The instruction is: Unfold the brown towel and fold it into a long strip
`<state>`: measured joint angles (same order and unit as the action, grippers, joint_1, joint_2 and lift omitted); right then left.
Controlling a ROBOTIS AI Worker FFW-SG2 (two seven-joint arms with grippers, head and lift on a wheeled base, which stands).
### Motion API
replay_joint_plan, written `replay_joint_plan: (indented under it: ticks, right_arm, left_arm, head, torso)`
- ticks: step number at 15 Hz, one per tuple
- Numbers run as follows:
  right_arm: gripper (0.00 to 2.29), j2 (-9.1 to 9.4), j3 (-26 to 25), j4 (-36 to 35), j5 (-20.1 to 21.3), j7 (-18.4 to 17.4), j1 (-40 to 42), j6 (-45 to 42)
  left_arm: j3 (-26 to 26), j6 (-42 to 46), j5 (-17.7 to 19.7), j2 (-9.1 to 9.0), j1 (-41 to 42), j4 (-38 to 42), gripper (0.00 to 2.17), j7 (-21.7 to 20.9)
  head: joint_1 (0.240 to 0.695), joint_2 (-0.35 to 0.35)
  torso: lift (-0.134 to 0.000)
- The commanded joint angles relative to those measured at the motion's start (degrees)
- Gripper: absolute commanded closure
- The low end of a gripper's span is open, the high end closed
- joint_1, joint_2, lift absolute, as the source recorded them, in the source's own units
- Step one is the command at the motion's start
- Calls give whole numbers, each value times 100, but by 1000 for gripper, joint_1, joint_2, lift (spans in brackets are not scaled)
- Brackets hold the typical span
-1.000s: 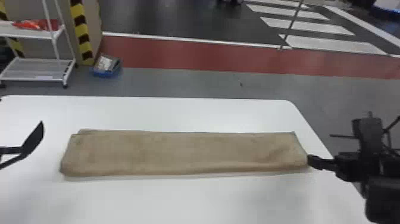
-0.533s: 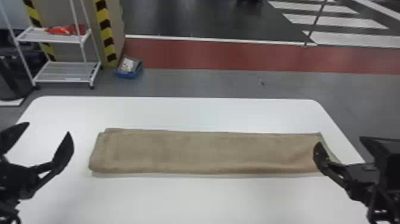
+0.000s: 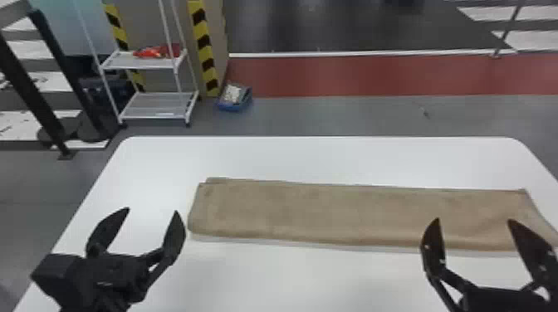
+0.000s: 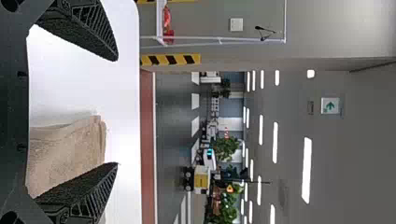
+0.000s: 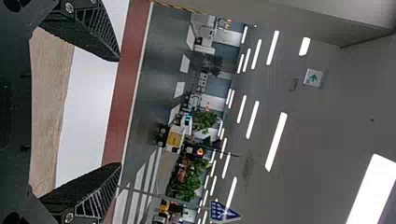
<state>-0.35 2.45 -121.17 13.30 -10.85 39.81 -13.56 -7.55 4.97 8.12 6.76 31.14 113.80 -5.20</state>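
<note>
At the near side, left pincer [image 3: 152,210] and right pincer [image 3: 473,220] are both found with fingers spread, nothing between them gripped. The brown towel [image 3: 353,211] lies flat on the counter [image 3: 315,282], its long axis running left to right. From the left pincer it lies to the right, its left end just beside the inner finger. The right pincer is judged the nearer: its fingertips overlap the near long edge in the head view, toward the right end; contact cannot be confirmed. The strip appears formed, so the next move probably calls for withdrawal or light straightening; a low finger could drag that edge. At the far left corner, one layer sits slightly proud.
</note>
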Motion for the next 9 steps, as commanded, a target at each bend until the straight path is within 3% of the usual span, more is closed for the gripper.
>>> replay_joint_plan:
  ticks: [1,6,9]
  right_arm:
    - [90,40,133,225,-64,-164,18,-159]
    - [90,40,-8,199,-636,-146,89,-142]
    - [90,40,10,181,-1075,381,97,-159]
  left_arm:
    - [166,-71,-522,-17,296,292,80,326]
    - [-80,-265,-223,-34,481,353,80,432]
    - [-133,-265,-144,-34,507,327,80,432]
  head:
    - [695,86]
    - [695,86]
    - [695,109]
  torso:
    - [-123]
    - [-123]
    - [-123]
